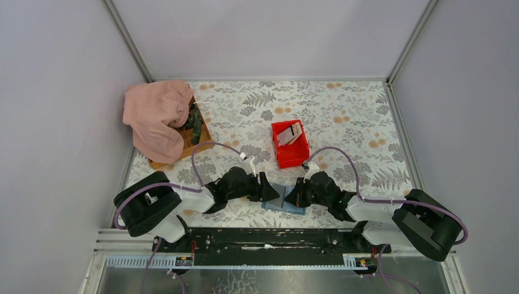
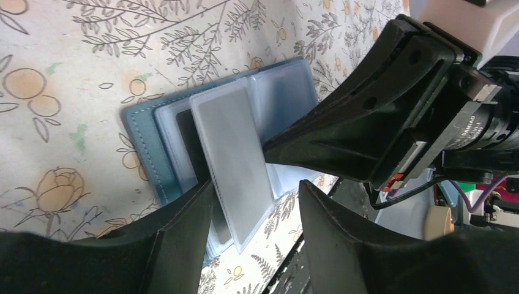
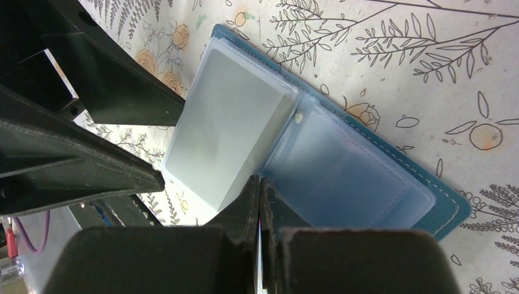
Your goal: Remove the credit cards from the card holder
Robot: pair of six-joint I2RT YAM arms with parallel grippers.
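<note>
The blue card holder [image 1: 283, 206] lies open on the floral table between my two grippers. Its clear sleeves are fanned up in the left wrist view, and one holds a grey card [image 2: 229, 153] with a dark card [image 2: 185, 138] behind it. My left gripper [image 2: 256, 187] is open, its jaws standing either side of the raised sleeve's near end without touching it. My right gripper [image 3: 259, 184] is shut, its tip against the fold between the raised sleeve [image 3: 226, 141] and the flat sleeves [image 3: 349, 171]. I cannot tell if it pinches a sleeve edge. Several cards [image 1: 290, 134] lie in the red bin.
The red bin [image 1: 287, 156] stands just behind the grippers. A pink cloth [image 1: 156, 116] drapes over a wooden box [image 1: 201, 133] at the back left. Grey walls enclose the table on three sides. A black rail [image 1: 269, 239] runs along the near edge.
</note>
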